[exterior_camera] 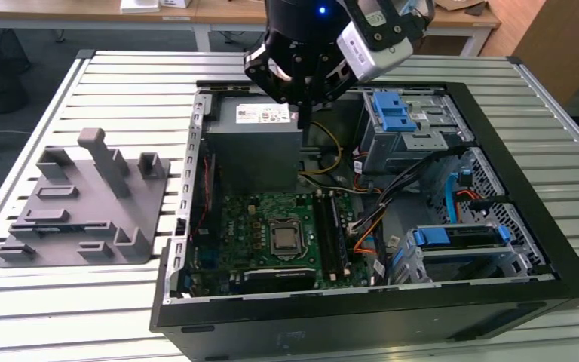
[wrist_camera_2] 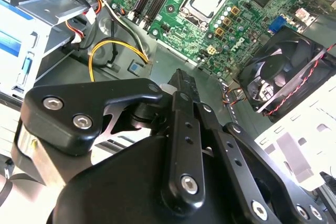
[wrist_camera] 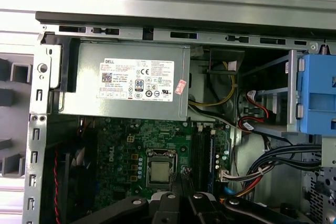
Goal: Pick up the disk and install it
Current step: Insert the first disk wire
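- First, at the exterior view's left, a grey plastic stand (exterior_camera: 78,200) lies on the metal table (exterior_camera: 118,83). It is just beside the open computer case (exterior_camera: 370,317).
- Next, inside the case, a big grey box (exterior_camera: 254,124) with a white sticker sits by the far wall. A green board (exterior_camera: 274,234) lies closer to the camera than that box.
- Above the right edge of the big grey box hangs the gripper (exterior_camera: 298,104). Its fingers are pressed together and pinch nothing. In the second wrist view the gripper (wrist_camera_2: 181,77) points down toward yellow wires (wrist_camera_2: 113,48) and the green board.
- Further right, a blue latch (exterior_camera: 395,113) sits on top of a metal cage (exterior_camera: 410,143).
- Last, the disk (exterior_camera: 457,236) rests in its blue frame inside a second cage (exterior_camera: 470,264). This is in the case's near corner on the exterior view's right, well apart from the gripper.
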Robot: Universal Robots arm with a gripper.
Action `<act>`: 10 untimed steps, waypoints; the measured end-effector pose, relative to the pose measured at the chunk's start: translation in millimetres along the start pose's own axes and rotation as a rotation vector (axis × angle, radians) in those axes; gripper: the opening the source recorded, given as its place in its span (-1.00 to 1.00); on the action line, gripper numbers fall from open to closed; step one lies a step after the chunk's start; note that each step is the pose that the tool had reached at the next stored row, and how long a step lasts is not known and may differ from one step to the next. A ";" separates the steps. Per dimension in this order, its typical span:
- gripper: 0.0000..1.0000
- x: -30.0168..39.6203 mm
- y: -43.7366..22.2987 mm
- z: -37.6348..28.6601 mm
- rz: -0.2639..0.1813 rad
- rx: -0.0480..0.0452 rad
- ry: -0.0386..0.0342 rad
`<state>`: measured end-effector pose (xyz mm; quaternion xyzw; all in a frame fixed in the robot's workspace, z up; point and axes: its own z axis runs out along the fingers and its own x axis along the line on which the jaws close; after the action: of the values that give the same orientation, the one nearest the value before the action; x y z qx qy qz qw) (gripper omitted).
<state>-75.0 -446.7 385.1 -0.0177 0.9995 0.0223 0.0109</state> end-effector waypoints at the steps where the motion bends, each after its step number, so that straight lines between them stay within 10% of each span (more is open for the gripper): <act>1: -0.79 -0.1 0.0 0.0 0.000 0.0001 0.0000; 10: -0.79 -23.8 -1.7 1.5 0.000 0.0001 0.0000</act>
<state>-51.2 -447.5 384.1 -0.0179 0.9995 0.0222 0.0109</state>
